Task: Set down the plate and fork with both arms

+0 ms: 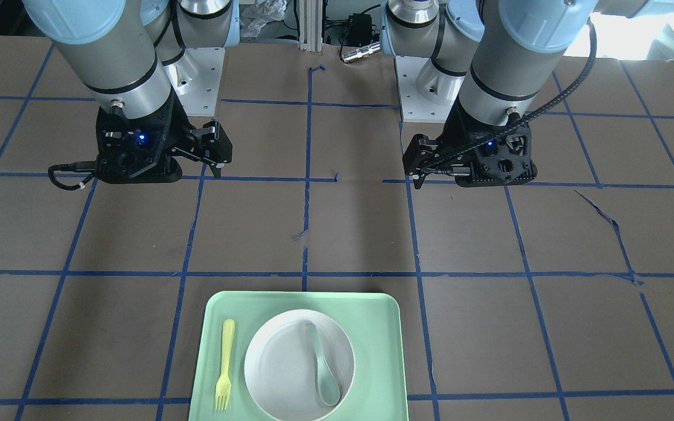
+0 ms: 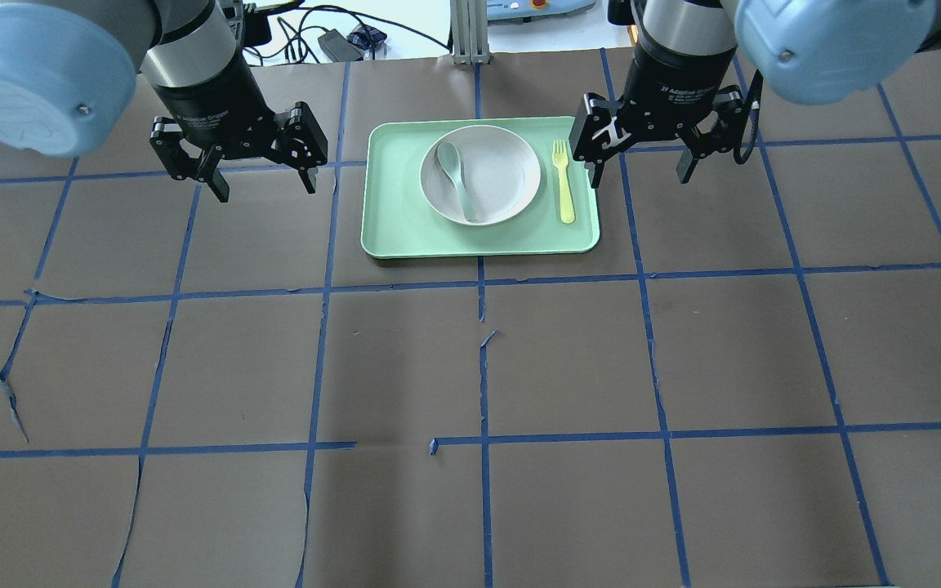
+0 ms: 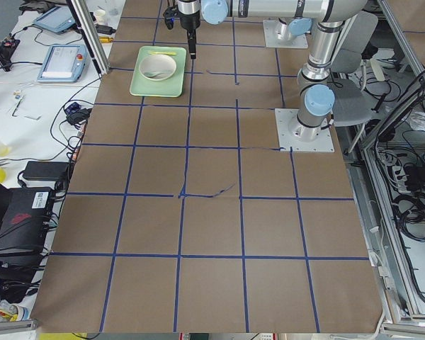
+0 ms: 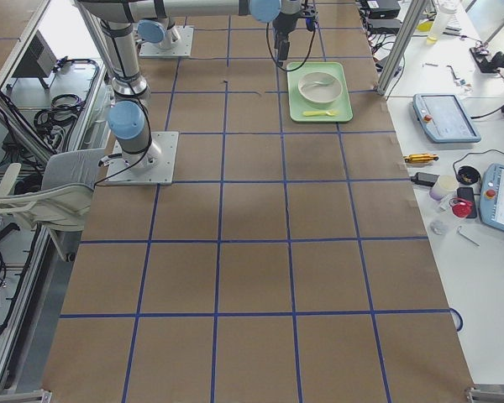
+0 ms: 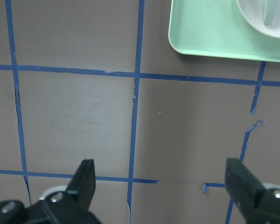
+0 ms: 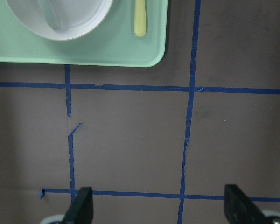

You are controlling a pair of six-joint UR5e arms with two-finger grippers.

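The off-white plate [image 2: 505, 175] sits in the middle of the pale-green tray [image 2: 393, 224] at the far centre of the table. The pale-yellow fork [image 2: 563, 181] lies on the tray to the plate's right, tines pointing away from me. My left gripper [image 2: 266, 186] hangs open and empty above the table, left of the tray. My right gripper [image 2: 640, 175] hangs open and empty just right of the tray, near the fork. In the front view the plate [image 1: 278, 368] and fork [image 1: 225, 365] lie on the tray [image 1: 384, 351]. The right wrist view shows the fork's handle [image 6: 140, 21].
A grey-green spoon [image 2: 456, 175] lies in the plate. The table is brown with a grid of blue tape lines [image 2: 483, 367]. Cables and equipment lie beyond the far edge [image 2: 332, 37].
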